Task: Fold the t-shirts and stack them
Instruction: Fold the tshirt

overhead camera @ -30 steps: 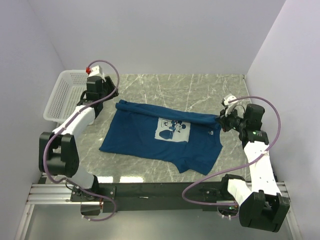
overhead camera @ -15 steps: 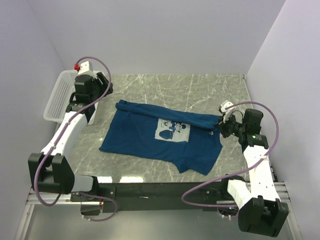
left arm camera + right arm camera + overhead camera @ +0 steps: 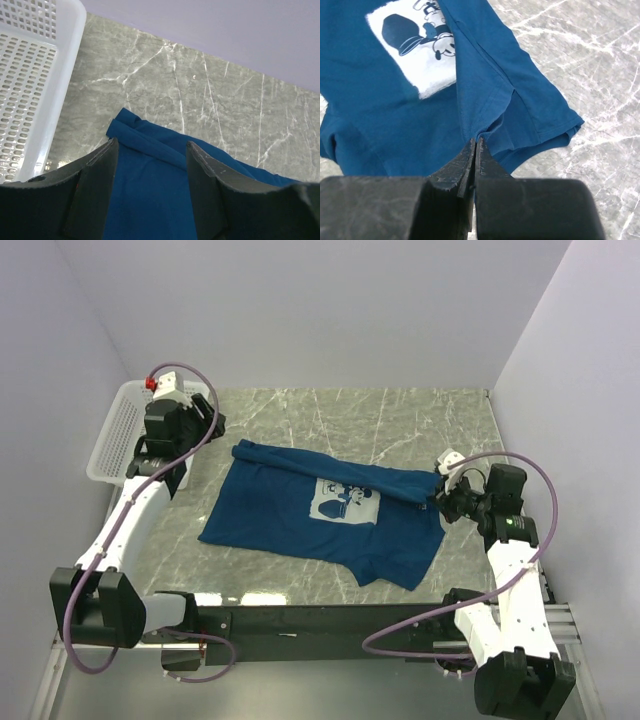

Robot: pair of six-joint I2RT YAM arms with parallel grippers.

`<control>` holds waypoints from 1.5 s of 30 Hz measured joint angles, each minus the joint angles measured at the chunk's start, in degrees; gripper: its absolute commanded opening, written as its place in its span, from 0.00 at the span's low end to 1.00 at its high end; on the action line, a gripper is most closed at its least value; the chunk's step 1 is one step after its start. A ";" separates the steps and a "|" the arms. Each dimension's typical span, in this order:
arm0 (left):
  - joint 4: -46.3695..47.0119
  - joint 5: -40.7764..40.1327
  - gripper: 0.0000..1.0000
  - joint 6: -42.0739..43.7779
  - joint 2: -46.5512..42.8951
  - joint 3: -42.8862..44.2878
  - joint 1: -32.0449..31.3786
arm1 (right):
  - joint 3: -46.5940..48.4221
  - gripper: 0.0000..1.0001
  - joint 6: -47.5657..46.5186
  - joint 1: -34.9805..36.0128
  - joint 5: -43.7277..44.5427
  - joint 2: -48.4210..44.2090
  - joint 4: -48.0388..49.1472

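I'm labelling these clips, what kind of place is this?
Probably a robot test booth: bare walls box in a marble-look table, with a left arm and right arm bolted to a rail.

Soft, even white light fills the enclosure from overhead, and the t-shirt casts only a thin, faint shadow along its near hem. In front of the t-shirt, the polished marble table throws back a pale band of glare along its front edge. In the left wrist view a smaller glint sits to the t-shirt's left, under the basket. The overhead view is sharp throughout. Both wrist views hold the cloth crisp, while the dark fingers of the left gripper and those of the right gripper go soft in front of it.
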 measured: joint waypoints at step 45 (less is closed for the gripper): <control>-18.73 9.77 0.65 -0.94 -34.62 -16.44 0.72 | 21.88 0.63 17.03 10.14 12.92 53.46 -0.96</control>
